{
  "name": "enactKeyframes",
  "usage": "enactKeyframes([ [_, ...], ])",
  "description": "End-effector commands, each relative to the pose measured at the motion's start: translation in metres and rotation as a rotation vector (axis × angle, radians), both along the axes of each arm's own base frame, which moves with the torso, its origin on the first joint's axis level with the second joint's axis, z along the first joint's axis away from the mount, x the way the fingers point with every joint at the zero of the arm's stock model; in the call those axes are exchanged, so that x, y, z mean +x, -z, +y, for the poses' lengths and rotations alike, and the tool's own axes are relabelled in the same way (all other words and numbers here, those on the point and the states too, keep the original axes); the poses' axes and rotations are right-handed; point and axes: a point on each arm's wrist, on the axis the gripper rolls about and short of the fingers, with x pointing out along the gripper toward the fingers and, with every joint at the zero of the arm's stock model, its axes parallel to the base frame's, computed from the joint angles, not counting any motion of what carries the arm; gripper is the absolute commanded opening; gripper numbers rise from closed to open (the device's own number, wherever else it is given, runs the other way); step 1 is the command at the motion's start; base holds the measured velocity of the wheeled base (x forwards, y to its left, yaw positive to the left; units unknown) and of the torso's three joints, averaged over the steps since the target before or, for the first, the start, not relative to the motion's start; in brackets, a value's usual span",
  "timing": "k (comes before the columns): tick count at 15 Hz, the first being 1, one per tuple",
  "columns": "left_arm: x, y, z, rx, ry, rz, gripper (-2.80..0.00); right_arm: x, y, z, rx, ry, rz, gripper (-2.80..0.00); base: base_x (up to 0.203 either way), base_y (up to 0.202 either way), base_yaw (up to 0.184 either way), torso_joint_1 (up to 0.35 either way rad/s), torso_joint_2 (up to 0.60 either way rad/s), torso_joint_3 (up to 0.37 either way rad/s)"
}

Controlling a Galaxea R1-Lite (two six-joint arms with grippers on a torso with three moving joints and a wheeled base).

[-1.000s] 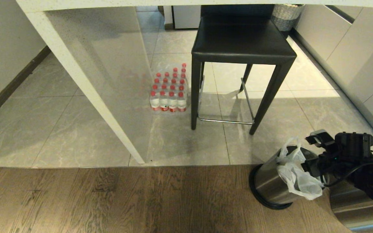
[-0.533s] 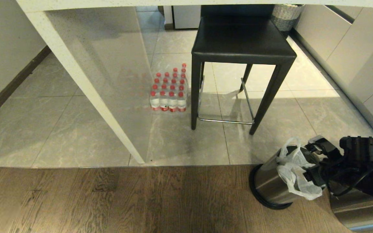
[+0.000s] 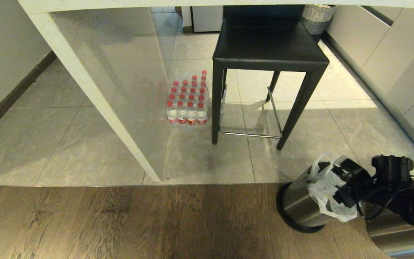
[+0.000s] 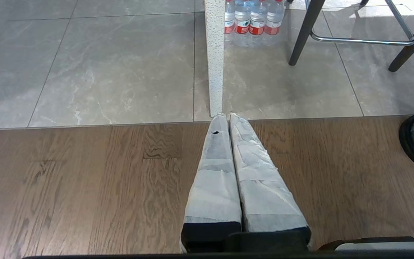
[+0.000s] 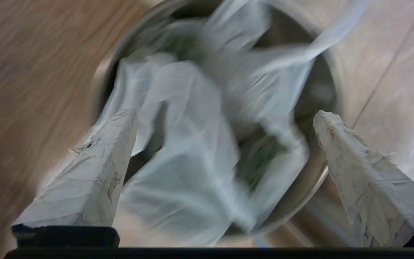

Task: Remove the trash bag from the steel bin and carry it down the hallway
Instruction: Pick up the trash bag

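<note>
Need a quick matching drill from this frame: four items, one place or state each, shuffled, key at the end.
Items:
1. trash bag
2. right hand
3. left hand
4. bottle pack

Places or states:
A. shut, over the wood floor
B. on the tiles beside the stool
C. draped over the steel bin's rim
D. open, over the bin's mouth

Pairs: 1-C, 2-D, 3-A, 4-B

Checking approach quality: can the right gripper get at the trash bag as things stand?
Probably yes. The right gripper hangs open over the steel bin, the trash bag lying between its fingers with nothing in the way.
</note>
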Motion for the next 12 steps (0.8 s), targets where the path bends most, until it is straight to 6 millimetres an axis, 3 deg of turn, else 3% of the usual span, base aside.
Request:
enactKeyframes([
  [1,0.0,0.0,0.0,0.0,0.0,-0.001,-2.8,0.015,0.014,-0.008,0.002,0.001,-0.009,0.0,0.0,0.0,0.0,0.0,0.0,0.0],
  [12,0.0,0.0,0.0,0.0,0.0,-0.001,-2.8,0.04,0.018,-0.026,-0.014,-0.008,-0.107,0.0,0.0,0.0,0.0,0.0,0.0,0.0],
])
